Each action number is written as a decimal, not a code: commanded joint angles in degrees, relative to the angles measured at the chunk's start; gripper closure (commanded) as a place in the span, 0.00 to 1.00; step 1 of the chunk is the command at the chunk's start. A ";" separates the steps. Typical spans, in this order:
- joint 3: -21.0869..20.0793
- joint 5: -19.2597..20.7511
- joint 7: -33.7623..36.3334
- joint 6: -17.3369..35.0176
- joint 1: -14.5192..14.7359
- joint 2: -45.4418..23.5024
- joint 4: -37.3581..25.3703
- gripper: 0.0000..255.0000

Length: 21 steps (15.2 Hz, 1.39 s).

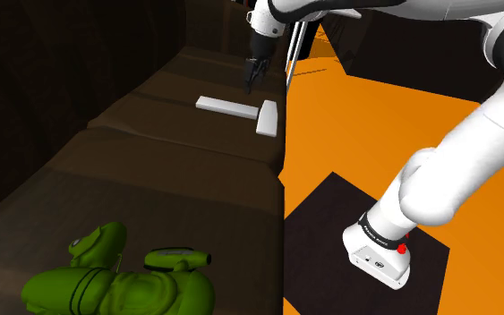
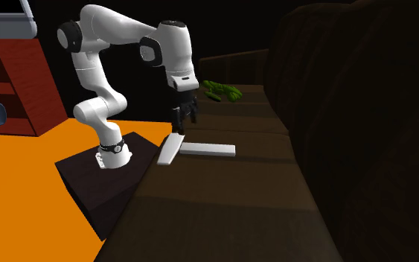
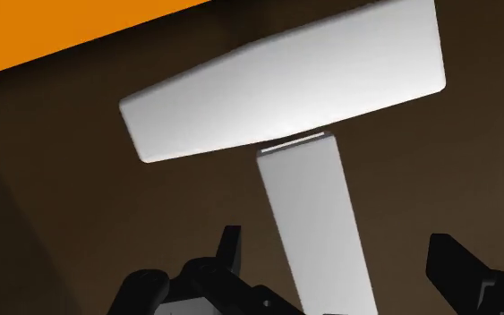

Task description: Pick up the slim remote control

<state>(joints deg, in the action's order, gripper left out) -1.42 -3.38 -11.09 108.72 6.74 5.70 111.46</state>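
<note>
Two plain white remotes lie end to side in a T on the dark brown sofa seat (image 1: 151, 152). The slim remote (image 1: 226, 107) (image 2: 208, 149) (image 3: 317, 224) is a long narrow bar. The wider remote (image 1: 268, 117) (image 2: 169, 148) (image 3: 286, 85) lies by the seat's front edge. My black gripper (image 1: 252, 79) (image 2: 184, 119) (image 3: 339, 268) hangs open a little above the seat, over the slim remote, pointing down. In the wrist view the slim bar runs between the two fingers (image 3: 230, 255), closer to one of them, and neither touches it.
A green plush toy (image 1: 115, 282) (image 2: 222, 91) lies farther along the sofa seat. The sofa back (image 2: 349, 89) rises behind the remotes. The orange floor (image 1: 357, 134) drops away past the seat's front edge, with my dark stand (image 2: 103, 182) on it. A red shelf (image 2: 14, 82) stands beyond.
</note>
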 commanded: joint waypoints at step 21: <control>-2.20 3.49 -1.91 4.84 2.34 -16.85 -8.90 1.00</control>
<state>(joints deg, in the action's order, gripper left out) -3.63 0.14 -13.01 113.59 9.09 -11.08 102.53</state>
